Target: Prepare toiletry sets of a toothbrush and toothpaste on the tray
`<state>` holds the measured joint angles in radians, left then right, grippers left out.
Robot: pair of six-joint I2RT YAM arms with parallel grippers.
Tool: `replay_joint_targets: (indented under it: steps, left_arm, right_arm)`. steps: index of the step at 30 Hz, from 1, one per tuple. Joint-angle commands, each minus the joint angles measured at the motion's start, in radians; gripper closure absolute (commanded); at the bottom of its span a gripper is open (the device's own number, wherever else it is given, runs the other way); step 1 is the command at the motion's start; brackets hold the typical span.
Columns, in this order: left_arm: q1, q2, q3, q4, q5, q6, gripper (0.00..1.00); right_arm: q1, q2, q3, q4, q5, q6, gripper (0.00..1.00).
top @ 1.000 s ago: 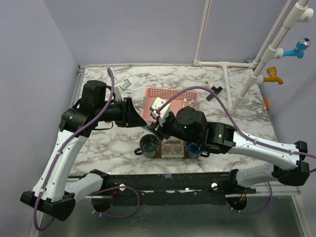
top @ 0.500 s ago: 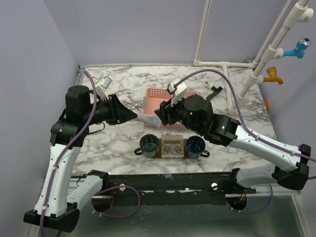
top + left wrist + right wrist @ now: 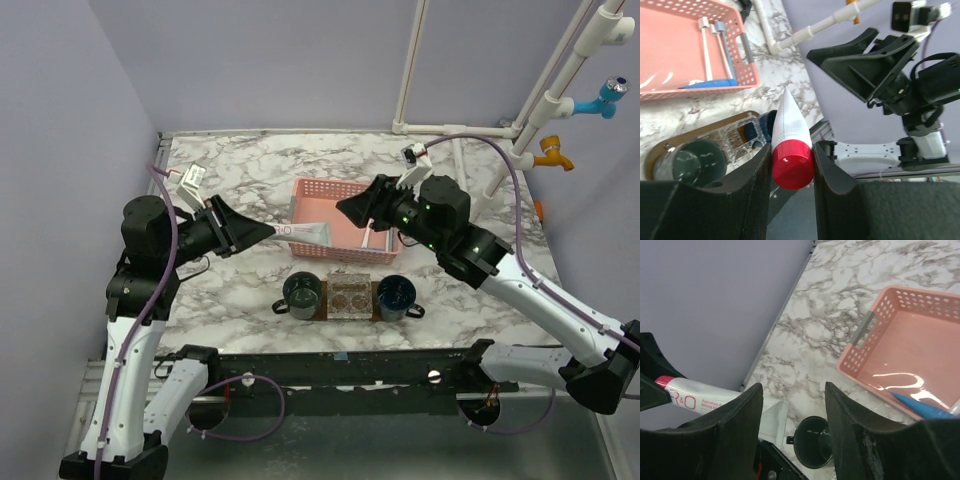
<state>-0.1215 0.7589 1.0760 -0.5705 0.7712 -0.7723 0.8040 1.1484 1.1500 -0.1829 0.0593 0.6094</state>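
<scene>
My left gripper is clamped on the red-capped end of the smooth white toothpaste tube, held level, its flat tail over the left part of the perforated pink basket. My right gripper gapes empty. The rounded brown wooden tray lies at the basket's 6 o'clock.

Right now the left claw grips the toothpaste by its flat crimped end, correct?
No. The left claw grips the toothpaste by its red cap end, not the crimped end; the left wrist view shows the cap clamped between the jaws.
</scene>
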Motion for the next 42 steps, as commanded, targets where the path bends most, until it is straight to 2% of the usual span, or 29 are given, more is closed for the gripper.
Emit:
replay_joint_targets:
  steps: [1, 13, 20, 24, 31, 36, 42]
  left_arm:
    - [0.013, -0.045, -0.054, 0.221, 0.094, -0.169, 1.0]
    - [0.02, -0.086, -0.164, 0.483, 0.173, -0.387, 1.0]
    - [0.021, -0.087, -0.232, 0.653, 0.227, -0.493, 1.0]
    - [0.02, -0.093, -0.24, 0.662, 0.239, -0.493, 1.0]
    - [0.02, -0.092, -0.25, 0.678, 0.255, -0.498, 1.0]
    - [0.021, -0.086, -0.247, 0.692, 0.262, -0.497, 1.0]
    - [0.021, -0.076, -0.241, 0.709, 0.269, -0.495, 1.0]
  right_arm:
    - [-0.027, -0.05, -0.081, 0.13, -0.154, 0.177, 0.44]
    - [-0.047, -0.169, -0.362, 0.566, -0.345, 0.408, 0.42]
    - [-0.048, -0.164, -0.432, 0.757, -0.41, 0.505, 0.43]
    - [-0.048, -0.147, -0.431, 0.799, -0.447, 0.527, 0.45]
    - [-0.048, -0.107, -0.424, 0.86, -0.502, 0.577, 0.6]
    - [-0.048, -0.102, -0.42, 0.869, -0.525, 0.586, 0.62]
    - [-0.048, -0.118, -0.423, 0.856, -0.529, 0.588, 0.72]
